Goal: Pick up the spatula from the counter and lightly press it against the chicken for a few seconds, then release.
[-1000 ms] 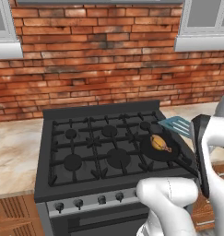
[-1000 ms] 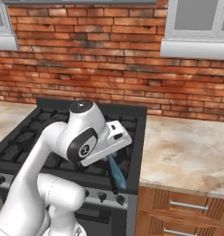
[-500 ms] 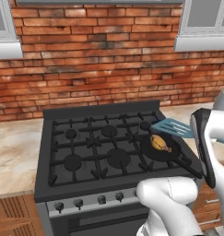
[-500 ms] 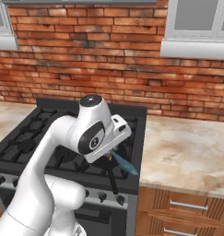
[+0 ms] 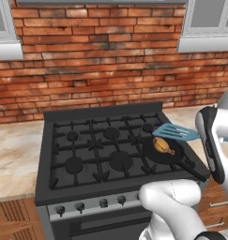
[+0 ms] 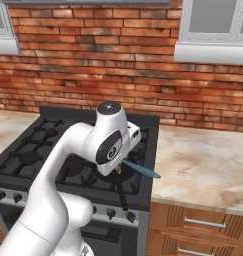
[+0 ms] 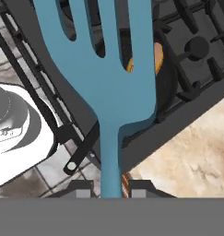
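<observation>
My gripper (image 7: 112, 188) is clenched on the thin handle of the blue spatula (image 7: 114, 94). Its slotted blade reaches out ahead of my fingertips, hovering over the chicken (image 5: 163, 146) in the pan (image 5: 180, 157). It seems light, stiff and slick, so I judge this hold partway along the handle suits only a gentle press.

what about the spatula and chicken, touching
Cannot tell. In the hand view the spatula blade covers most of the chicken; the left base view shows no plain gap.

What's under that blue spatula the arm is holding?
A black pan on the stove, with the chicken in it. In the hand view the spatula hides most of the chicken; whether they touch is unclear.
</observation>
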